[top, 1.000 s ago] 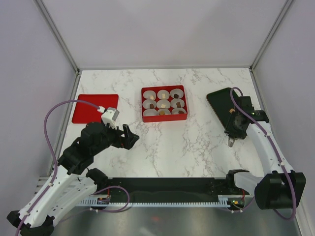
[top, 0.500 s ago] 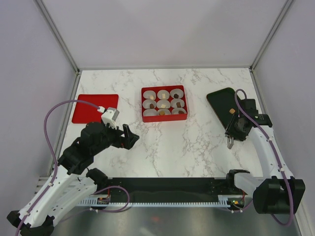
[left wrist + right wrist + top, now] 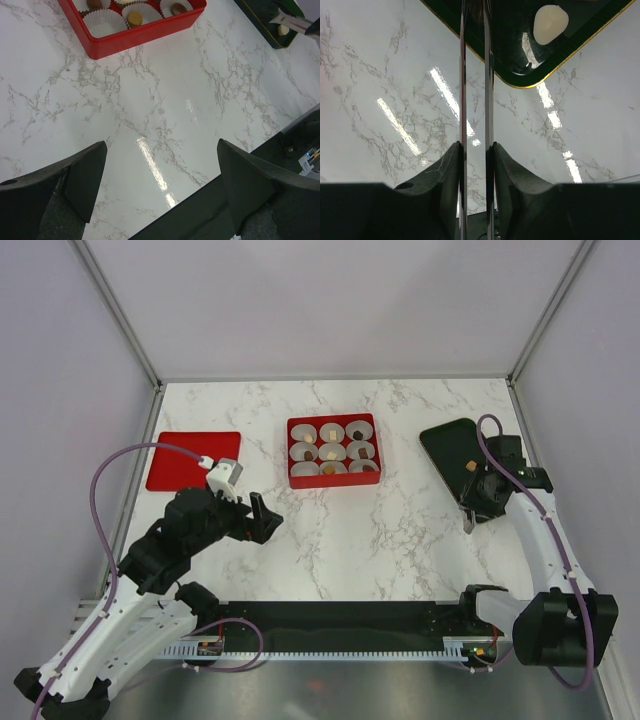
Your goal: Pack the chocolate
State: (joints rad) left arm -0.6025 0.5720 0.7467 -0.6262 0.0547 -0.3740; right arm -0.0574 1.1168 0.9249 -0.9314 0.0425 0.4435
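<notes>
Step (judged): picking loose chocolate off the dark tray (image 3: 445, 445) to carry it to the red box (image 3: 372, 420).

Chocolate, packed: several pieces sit in white paper cups (image 3: 102, 21) inside the red box. The near-left cup looks empty in the left wrist view.

Chocolate, loose: a cream piece (image 3: 550, 23) lies on the dark tray, close inside its rounded near corner. A tan piece (image 3: 470, 466) lies further in.

Key relation: in the right wrist view the cream piece lies up and to the right of the blades, near them but not between them. I judge that the blades are already closing on a brown piece instead.

Long axis: the cream piece is a rounded lump, only slightly longer one way, so it gives no strong axis to align on.

Right end effector (image 3: 467, 523): two thin blades stand parallel and narrowly parted, over the tray's near corner. A brown piece shows between them. Their tips run out of the top of the wrist view.

Left end effector (image 3: 161, 145): jaws fully spread and empty, hanging over bare surface (image 3: 400, 540) on the near side of the red box.

Nearer arm: the right one. The left is well apart from the tray.

Other: a red lid (image 3: 193, 460) lies flat at far left.

Writing: none legible. No brand shows on the box, lid or tray. The tray has only a thin gold edge line.
</notes>
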